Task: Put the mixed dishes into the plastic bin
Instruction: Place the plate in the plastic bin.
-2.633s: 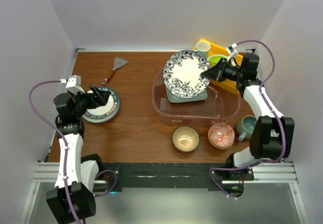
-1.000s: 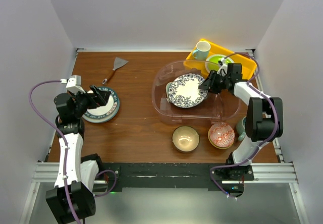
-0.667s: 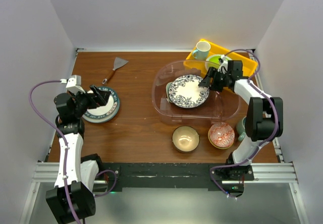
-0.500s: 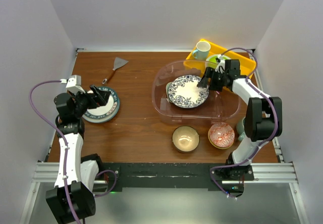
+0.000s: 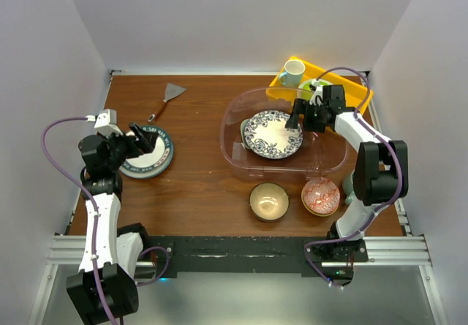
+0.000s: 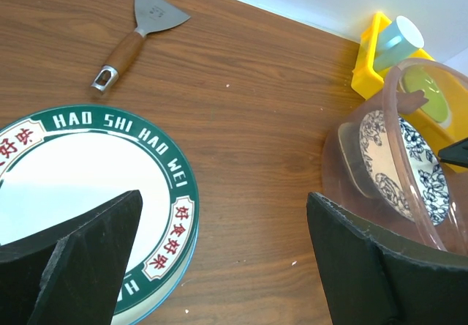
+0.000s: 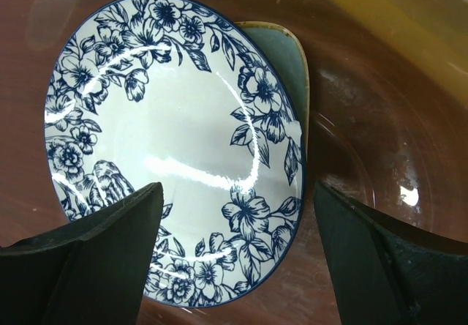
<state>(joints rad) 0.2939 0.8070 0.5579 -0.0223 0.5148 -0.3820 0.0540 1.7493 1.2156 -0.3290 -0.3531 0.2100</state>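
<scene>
Brown wooden surface [image 5: 197, 120] with dishes set around a clear plastic bin [image 5: 228, 120].
Left of the bin: green-lettered plate [image 5: 158, 162], scraper [image 5: 167, 98]. In front of it: tan bowl [image 5: 268, 200], red-patterned bowl [image 5: 320, 196], grey-teal mug [image 5: 349, 187]. Just behind it: yellow tray [image 5: 355, 91].

Blue floral plate [image 5: 273, 134], earlier held tilted above the plastic bin [image 5: 281, 171], now lies flat inside it, released; right gripper [image 5: 298, 115] has spread its jaws and sits low at the plate's right rim.

white arm links [image 5: 93, 226], blk joints [image 5: 382, 189], purple cables [image 5: 44, 143], blk wedge pincer fingers [image 6: 73, 263]
</scene>
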